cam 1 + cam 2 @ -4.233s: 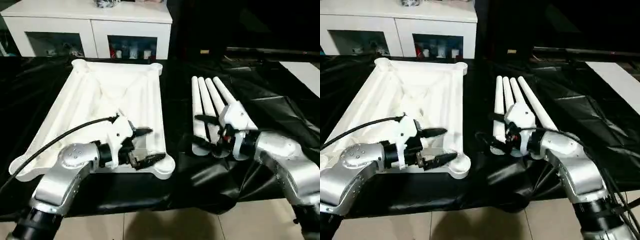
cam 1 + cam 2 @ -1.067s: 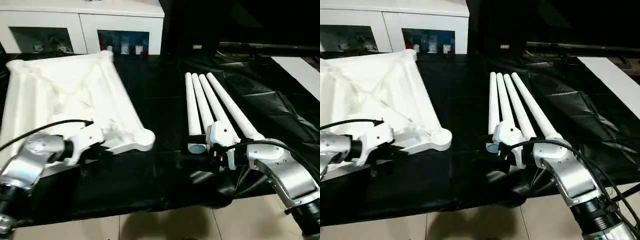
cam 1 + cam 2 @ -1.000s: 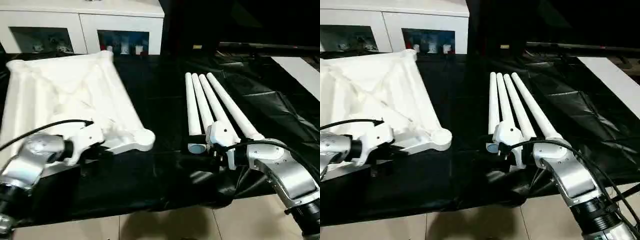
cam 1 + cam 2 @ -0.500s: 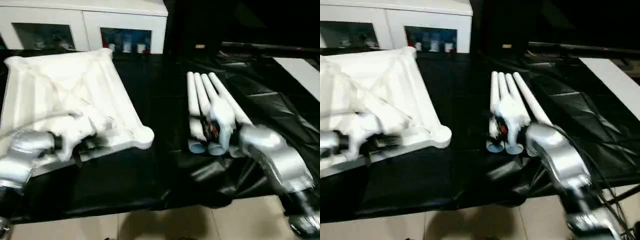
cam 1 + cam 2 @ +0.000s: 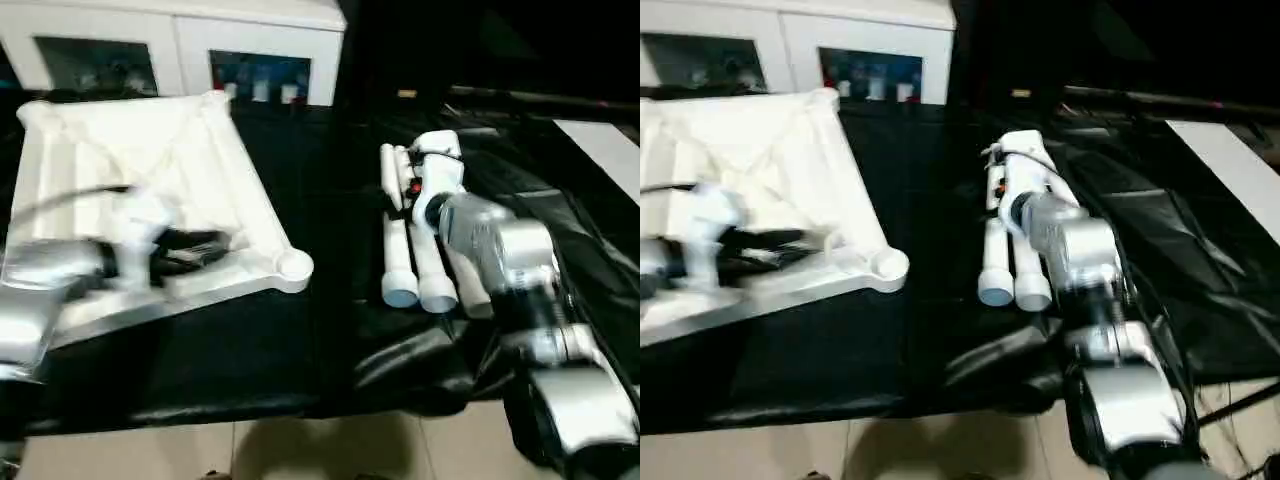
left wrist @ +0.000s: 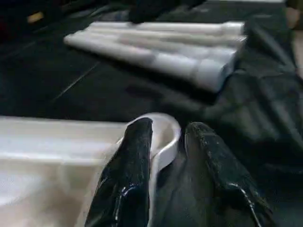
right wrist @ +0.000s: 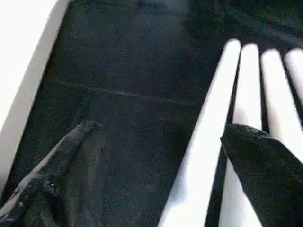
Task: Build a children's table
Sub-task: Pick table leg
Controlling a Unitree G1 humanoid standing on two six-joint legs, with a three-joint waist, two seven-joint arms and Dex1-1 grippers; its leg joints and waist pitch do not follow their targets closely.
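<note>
Right gripper (image 7: 156, 165): jaws spread wide, nothing between them. One finger (image 7: 265, 165) hangs over the row of legs (image 7: 246, 113); the other sits over bare black sheet (image 7: 132, 71). In the head views the right arm is stretched out over the bundle, its wrist above the far half of the tubes.

The legs (image 5: 415, 255) lie side by side, touching, on the black sheet at the robot's right. Their long axis runs away from the robot, the open wide ends nearest it and the thin ends far. So the tubes run roughly along the claw's own line of reach, and its spread crosses them, which looks the right way round for closing on a single tube. My reading: the coming move is a drop onto the leftmost leg, the one under the gap, and the trouble is that its neighbour touches it, leaving a finger little room to slip between.

Left gripper (image 6: 163, 142): jaws part open, above the tabletop, short of its corner socket (image 6: 165, 135). The tabletop lies underside up at the left, well apart from the legs.

The right arm is plainly the nearer to the legs.
</note>
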